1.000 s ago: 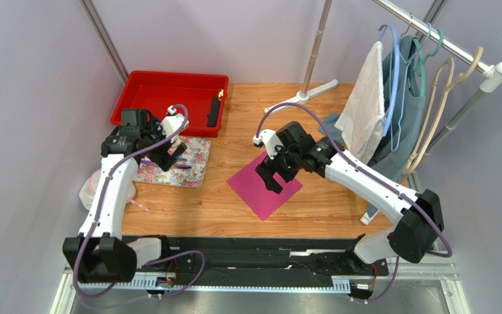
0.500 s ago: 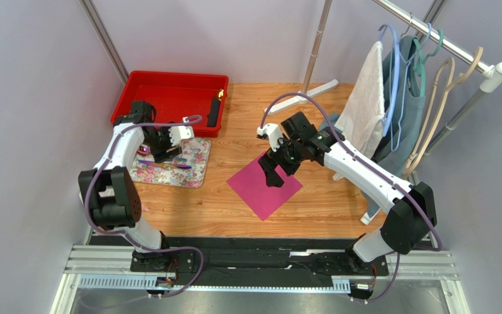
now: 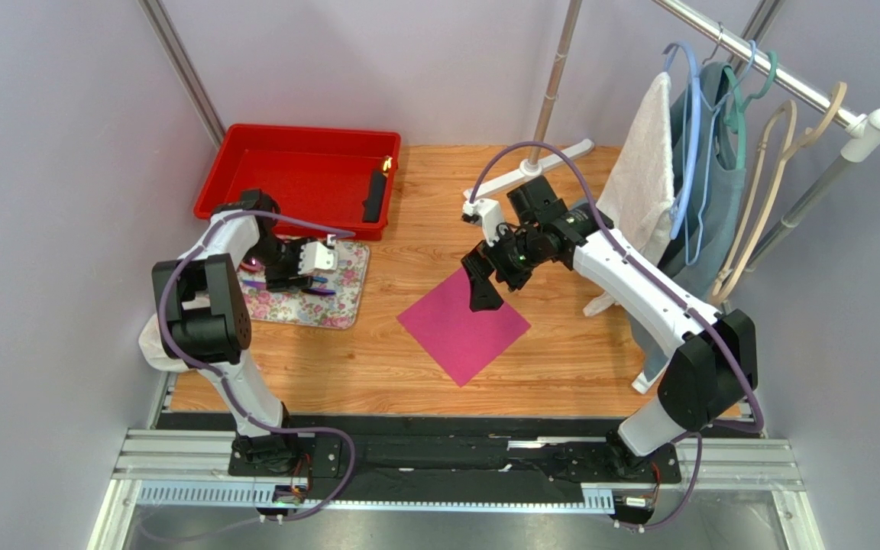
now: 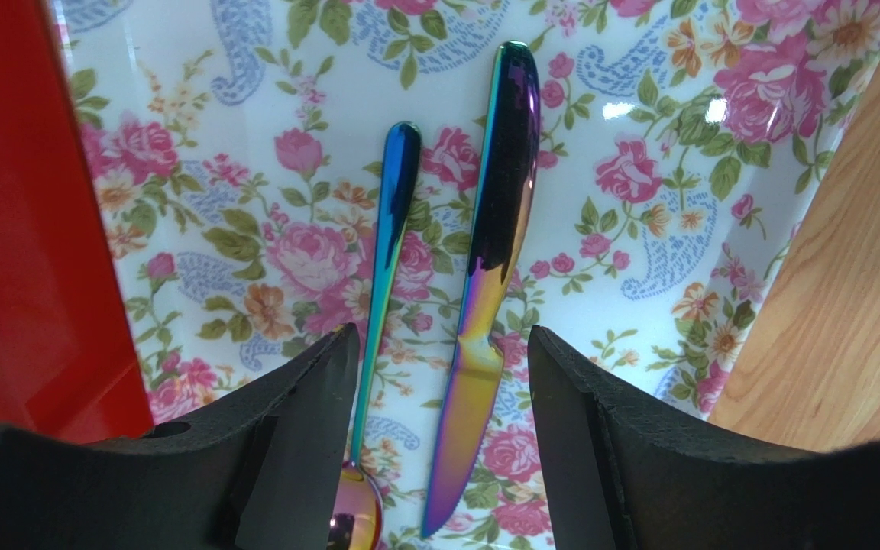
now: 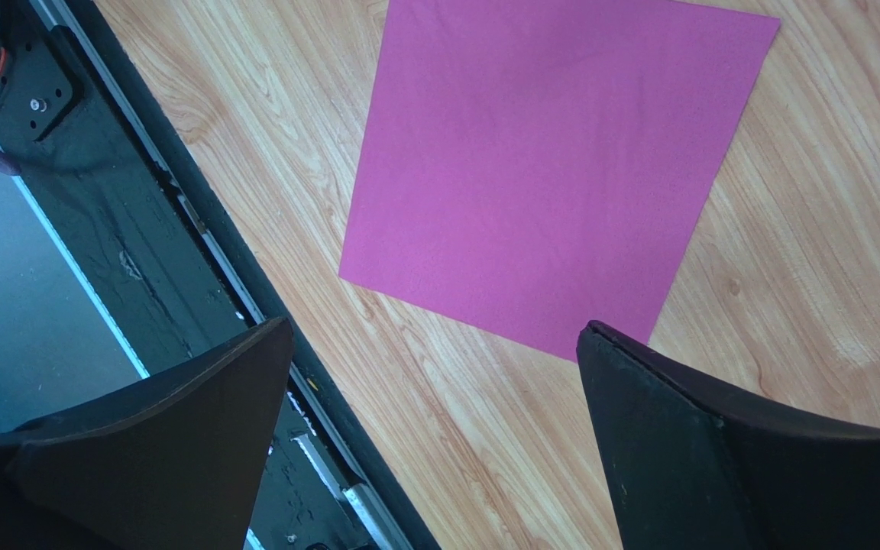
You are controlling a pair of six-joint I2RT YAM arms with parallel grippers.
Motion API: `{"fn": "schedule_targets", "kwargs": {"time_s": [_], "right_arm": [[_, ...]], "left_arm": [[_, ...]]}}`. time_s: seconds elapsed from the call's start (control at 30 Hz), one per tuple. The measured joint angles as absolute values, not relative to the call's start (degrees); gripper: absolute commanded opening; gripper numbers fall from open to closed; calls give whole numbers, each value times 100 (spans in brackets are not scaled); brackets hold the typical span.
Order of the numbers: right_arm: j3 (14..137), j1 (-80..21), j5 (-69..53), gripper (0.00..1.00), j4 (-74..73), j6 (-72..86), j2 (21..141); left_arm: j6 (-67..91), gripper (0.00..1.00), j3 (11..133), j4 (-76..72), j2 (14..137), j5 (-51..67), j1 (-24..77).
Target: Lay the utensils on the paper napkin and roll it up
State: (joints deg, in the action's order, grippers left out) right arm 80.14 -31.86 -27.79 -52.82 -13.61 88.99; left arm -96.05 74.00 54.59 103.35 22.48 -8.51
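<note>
The magenta paper napkin (image 3: 464, 327) lies flat on the wooden table and also shows in the right wrist view (image 5: 548, 160). Two iridescent purple utensils, a knife (image 4: 491, 264) and a spoon (image 4: 385, 275), lie side by side on the floral tray (image 4: 686, 149). My left gripper (image 3: 321, 257) hovers over them, open and empty, with both between its jaws in the left wrist view (image 4: 442, 458). My right gripper (image 3: 485, 292) is open and empty above the napkin's far corner; it also shows in the right wrist view (image 5: 433, 447).
A red tray (image 3: 284, 166) holding a black object (image 3: 375, 197) stands just behind the floral tray (image 3: 347, 304). A clothes rack with a towel (image 3: 637, 189) and hangers stands at the right. A pole base (image 3: 531, 170) is at the back. The black rail (image 5: 158, 264) runs along the table's near edge.
My left gripper has turned and come down over the utensils. My right gripper has shifted only slightly over the napkin's far part.
</note>
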Motion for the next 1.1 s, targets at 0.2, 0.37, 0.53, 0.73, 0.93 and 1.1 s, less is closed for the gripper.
{"fn": "schedule_targets", "kwargs": {"time_s": [0.2,0.37,0.53,0.73,0.93,1.1], "right_arm": [[8016,-3046,-2877,100,-5332,-1400,8901],[8016,-2978,-2965,100,-5336,-1433,8921],[8016,-2943,-3015,100,-5339,-1450,8980],[8016,-2906,-3118,100,-5345,-1461,9011],[8020,-2891,-3201,100,-5365,-1461,9126],[8020,-2877,-3264,100,-5376,-1452,9155]], "left_arm": [[-9963,58,7251,5417,10486,2064,-851],[-10079,56,7159,5417,10510,1986,-851],[-10088,52,7175,5415,10656,1931,-851],[-10090,38,7295,5577,10748,1894,-832],[-10200,19,7402,5677,10825,1806,-766],[-10245,4,7443,5706,10844,1706,-696]]}}
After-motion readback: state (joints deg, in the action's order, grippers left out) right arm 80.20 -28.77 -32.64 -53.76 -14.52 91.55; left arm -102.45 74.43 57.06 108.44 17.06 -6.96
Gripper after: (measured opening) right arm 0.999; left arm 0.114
